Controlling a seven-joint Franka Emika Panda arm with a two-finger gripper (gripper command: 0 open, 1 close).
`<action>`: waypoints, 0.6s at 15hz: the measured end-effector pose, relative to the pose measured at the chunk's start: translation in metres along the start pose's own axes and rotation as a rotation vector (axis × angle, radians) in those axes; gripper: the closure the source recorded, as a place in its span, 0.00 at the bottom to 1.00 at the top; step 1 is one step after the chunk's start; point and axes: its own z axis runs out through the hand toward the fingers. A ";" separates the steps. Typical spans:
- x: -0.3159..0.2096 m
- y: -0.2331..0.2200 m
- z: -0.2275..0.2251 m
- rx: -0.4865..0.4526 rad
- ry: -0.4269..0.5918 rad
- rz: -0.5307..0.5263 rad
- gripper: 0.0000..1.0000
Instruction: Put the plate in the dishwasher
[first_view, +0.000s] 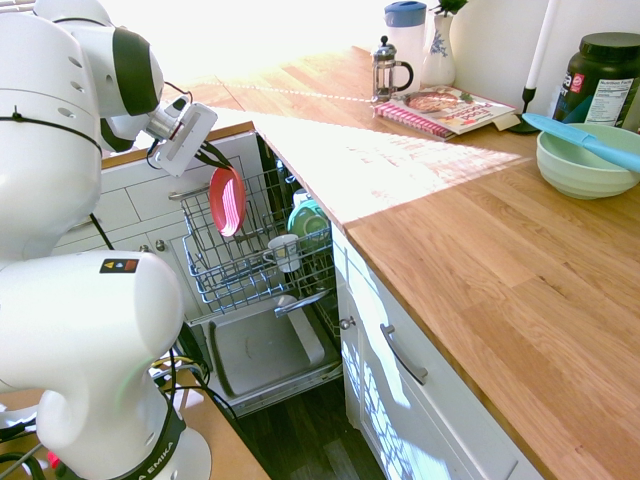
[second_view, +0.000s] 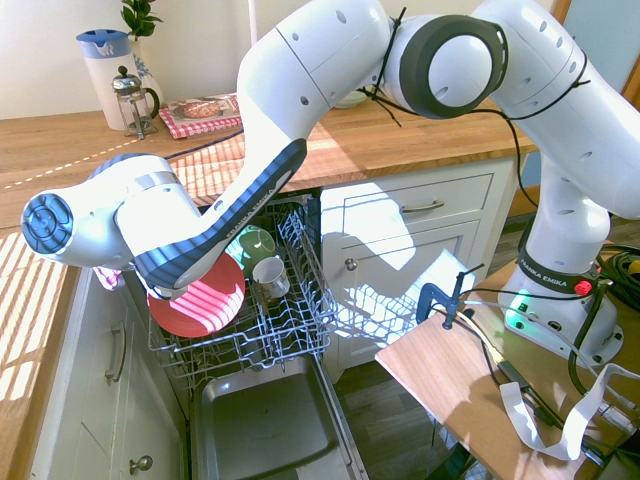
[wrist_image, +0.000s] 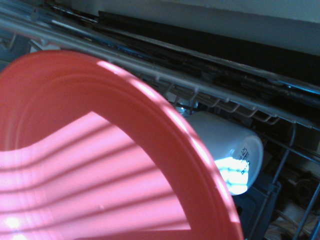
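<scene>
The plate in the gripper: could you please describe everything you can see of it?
The plate is small, round and pink-red, seemingly plastic, with a shallow raised rim and faint concentric rings. It stands nearly on edge, held at its upper rim by the shut gripper, over the dishwasher and its wire rack. Striped sunlight crosses it. Whether it touches the rack is unclear.

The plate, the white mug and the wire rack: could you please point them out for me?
plate (first_view: 227, 200), first exterior view, centre of its red face.
white mug (first_view: 285, 252), first exterior view, its side wall.
wire rack (first_view: 232, 283), first exterior view, front grid wires.
</scene>
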 end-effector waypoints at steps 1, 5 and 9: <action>0.001 -0.001 -0.001 0.034 -0.024 -0.012 1.00; 0.008 0.005 -0.009 0.175 -0.103 -0.057 0.00; 0.017 0.018 -0.007 0.285 -0.190 -0.069 0.00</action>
